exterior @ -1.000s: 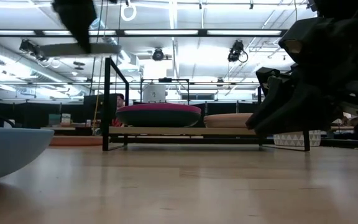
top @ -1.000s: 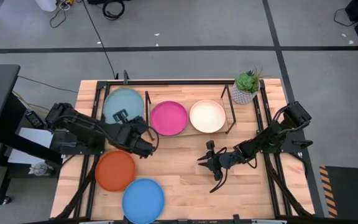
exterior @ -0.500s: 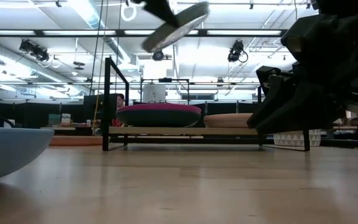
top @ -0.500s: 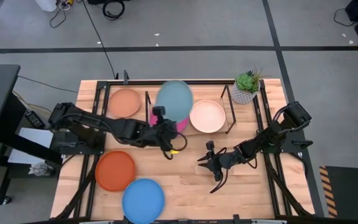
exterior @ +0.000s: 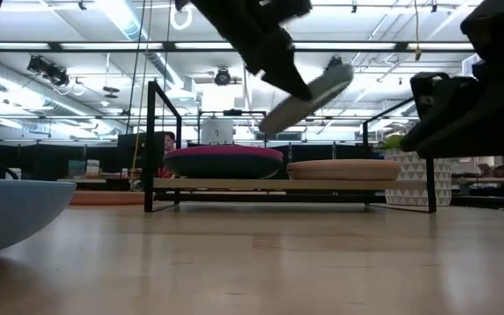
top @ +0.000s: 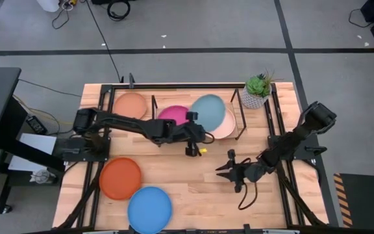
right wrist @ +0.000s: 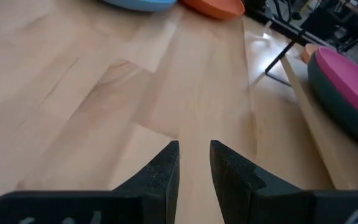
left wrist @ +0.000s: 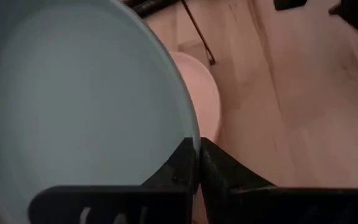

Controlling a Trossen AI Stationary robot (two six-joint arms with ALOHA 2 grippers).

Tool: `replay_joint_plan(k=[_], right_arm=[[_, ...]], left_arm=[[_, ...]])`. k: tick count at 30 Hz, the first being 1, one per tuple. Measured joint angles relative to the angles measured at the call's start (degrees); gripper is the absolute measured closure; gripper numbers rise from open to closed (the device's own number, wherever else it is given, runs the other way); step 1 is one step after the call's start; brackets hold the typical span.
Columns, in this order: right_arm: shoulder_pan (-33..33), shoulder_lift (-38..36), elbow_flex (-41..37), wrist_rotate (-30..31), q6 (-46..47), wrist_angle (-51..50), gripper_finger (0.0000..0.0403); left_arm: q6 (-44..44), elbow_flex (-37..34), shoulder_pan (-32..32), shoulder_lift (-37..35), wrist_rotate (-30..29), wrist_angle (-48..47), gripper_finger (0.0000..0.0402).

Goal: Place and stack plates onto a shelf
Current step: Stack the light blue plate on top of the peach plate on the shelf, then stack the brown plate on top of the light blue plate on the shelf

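Note:
My left gripper (top: 191, 119) reaches in from the table's left and is shut on the light teal plate (top: 209, 108). That plate hangs over the cream plate (top: 226, 127) in the right half of the shelf (exterior: 261, 185). In the shelf's left half the magenta plate (top: 173, 116) rests on a darker plate (right wrist: 328, 87). The peach plate (top: 130, 106) lies on the table left of the shelf. The orange plate (top: 120, 177) and the blue plate (top: 149, 209) lie near the front-left corner. My right gripper (top: 226, 168) is slightly open over bare wood in front of the shelf. My left gripper pinches the light teal plate's rim (left wrist: 191, 132) between its two fingers, on the side of the plate towards the table's near edge. The fingers come in from the left, slanting down. The plate is lifted clear and tilted (exterior: 309, 94), its left side lower, above the cream plate.
A potted plant (top: 257, 91) in a patterned pot stands at the far-right corner, just beyond the shelf's right end. The black frame (top: 274, 117) edges the table. Bare wood (top: 187, 175) lies between the shelf and the near edge.
My left gripper has carried the light teal plate from above the peach plate at the far left rightward across the shelf to above the cream plate. It has come down, and the plate has tipped from level to tilted. My right gripper has drawn a little toward the near-right.

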Motion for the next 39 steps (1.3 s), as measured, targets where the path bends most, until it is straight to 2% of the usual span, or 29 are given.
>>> replay_joint_plan(k=[5,10,13,23,26,34,39], right_arm=[[0.81,-2.25,-2.51,1.99,5.7,0.19,0.0307],[1.75,-2.36,-3.24,2.54,9.57,0.19,0.0307],[2.9,-2.18,-3.47,2.7,11.32,0.06,0.0307],[5.65,-1.2,-3.14,5.74,12.24,1.29,0.0307],[6.16,-1.35,-3.27,6.25,12.35,1.2,0.0307],[6.73,-1.41,-3.48,8.0,12.22,1.18,0.0307],[6.7,-1.41,-3.5,8.85,11.72,1.04,0.0307]], left_arm=[[0.97,3.27,2.12,4.93,4.75,0.68,0.0385],[7.0,7.92,2.31,9.95,5.69,3.37,0.0386],[8.64,9.86,2.6,12.32,5.95,1.96,0.0386],[7.79,10.27,3.28,14.08,7.94,-3.04,0.0383],[7.7,10.22,2.8,14.08,7.88,-3.54,0.0365],[6.4,10.26,2.73,13.31,5.65,-3.28,0.0281],[4.1,10.22,2.72,12.02,5.23,-1.67,0.026]])
